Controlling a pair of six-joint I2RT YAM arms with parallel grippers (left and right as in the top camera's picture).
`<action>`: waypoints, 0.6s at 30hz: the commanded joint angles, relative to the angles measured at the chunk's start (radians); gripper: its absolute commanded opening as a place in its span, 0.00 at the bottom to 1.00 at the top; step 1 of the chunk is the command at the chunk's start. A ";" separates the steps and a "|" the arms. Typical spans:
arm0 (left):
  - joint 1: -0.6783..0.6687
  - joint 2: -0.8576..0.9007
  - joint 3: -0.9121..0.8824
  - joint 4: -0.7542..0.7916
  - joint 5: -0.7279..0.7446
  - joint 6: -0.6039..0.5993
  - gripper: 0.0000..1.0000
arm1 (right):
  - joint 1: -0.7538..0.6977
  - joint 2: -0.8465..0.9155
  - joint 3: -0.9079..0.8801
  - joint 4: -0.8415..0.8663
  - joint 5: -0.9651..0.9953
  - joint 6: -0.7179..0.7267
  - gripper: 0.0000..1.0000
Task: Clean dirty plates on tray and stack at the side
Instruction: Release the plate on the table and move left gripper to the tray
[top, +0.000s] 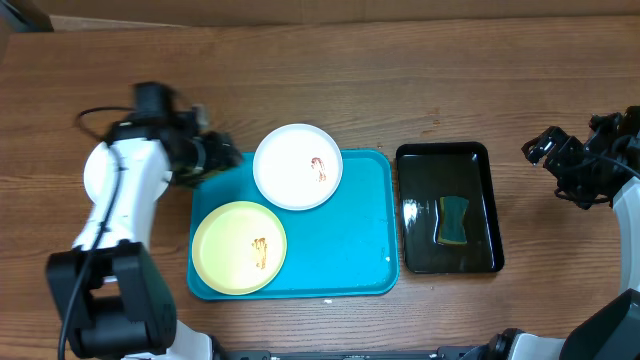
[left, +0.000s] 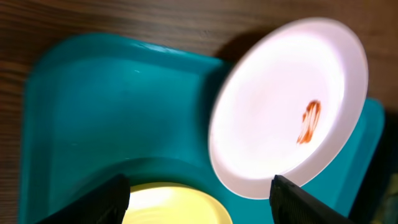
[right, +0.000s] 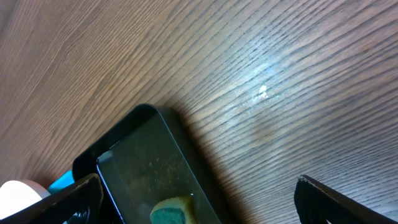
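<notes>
The turquoise tray (top: 350, 250) lies in the middle of the table. A white plate (top: 290, 160) with a brown smear sits on the middle of its far edge, overhanging the rim; it also shows in the left wrist view (left: 273, 112). A pale yellow plate (top: 232, 240) with a brown smear lies at the tray's near left; its edge shows in the left wrist view (left: 177, 204). A third plate is at the far left of the table, partly hidden by my left arm. My left gripper (top: 222, 155) is open and empty just left of the white plate, above the tray's corner (left: 93, 112). My right gripper (top: 548, 155) is open and empty at the far right.
A glossy black tray (top: 480, 205) stands right of the turquoise tray, holding a green and yellow sponge (top: 452, 220); both show in the right wrist view, tray (right: 137, 162) and sponge (right: 171, 213). Bare wood surrounds them.
</notes>
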 joint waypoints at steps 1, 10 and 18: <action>-0.115 -0.017 -0.022 0.010 -0.189 -0.048 0.77 | -0.001 -0.009 0.017 0.005 0.003 0.000 1.00; -0.295 -0.010 -0.022 0.066 -0.323 -0.129 0.68 | -0.001 -0.009 0.017 0.005 0.003 0.000 1.00; -0.305 0.035 -0.042 0.074 -0.372 -0.157 0.64 | -0.001 -0.009 0.017 0.005 0.003 0.000 1.00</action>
